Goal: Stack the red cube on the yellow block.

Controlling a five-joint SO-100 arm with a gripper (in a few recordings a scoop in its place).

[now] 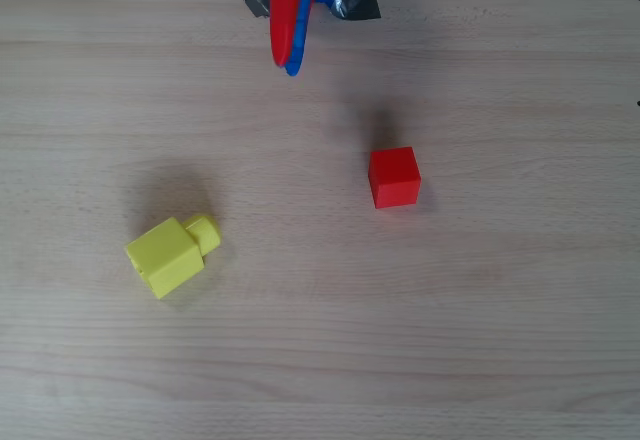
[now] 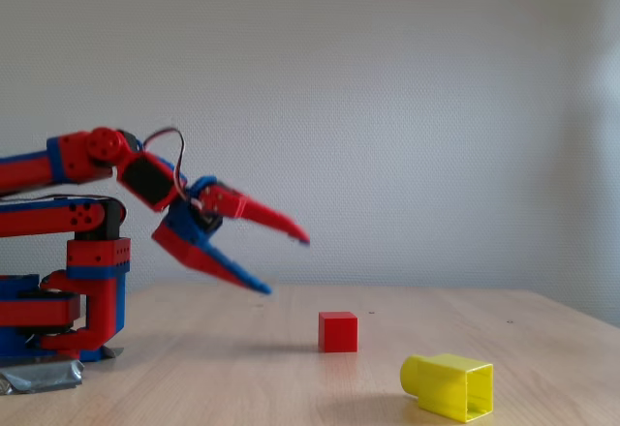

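The red cube (image 1: 394,177) (image 2: 338,332) rests on the wooden table, right of centre in the overhead view. The yellow block (image 1: 170,253) (image 2: 449,385) lies on its side to the lower left of it in that view, its round stud pointing up and right. My red-and-blue gripper (image 1: 289,60) (image 2: 288,265) hangs in the air above the table near the top edge of the overhead view, well short of both blocks. Its jaws stand open with nothing between them.
The arm's base (image 2: 58,319) is fixed to the table with grey tape (image 1: 355,0) at the top of the overhead view. Bare wood (image 1: 500,340) surrounds both blocks.
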